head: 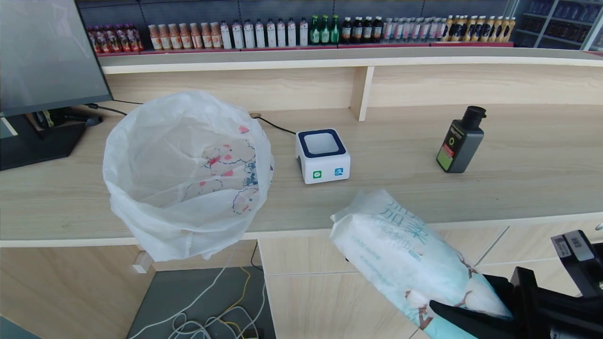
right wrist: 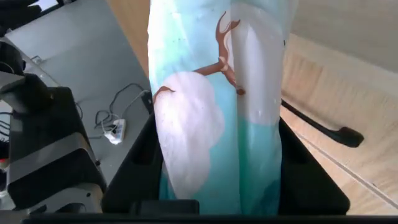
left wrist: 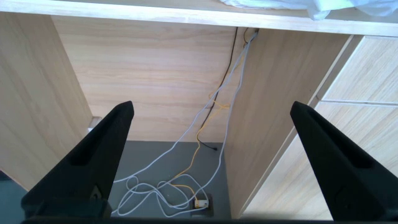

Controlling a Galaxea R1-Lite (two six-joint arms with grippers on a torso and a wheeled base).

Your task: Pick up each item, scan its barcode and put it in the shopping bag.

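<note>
Pack (head: 400,249) in right pincer (right wrist: 217,162) slants lengthwise toward the scanner (head: 323,155).

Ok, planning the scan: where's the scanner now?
In the head view the scanner sits on the counter, between the shopping bag to its left and the dark bottle farther right.

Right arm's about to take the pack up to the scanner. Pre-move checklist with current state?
1. Right gripper shut on the pack: ok.
2. Scanner window uncovered: ok.
3. Barcode on the pack facing the scanner: cannot tell.
4. Shopping bag mouth open on the counter: ok.
5. Left gripper open, empty, in front of the counter, off the path: ok.
6. Bottle upright, apart from the scanner: ok.
</note>
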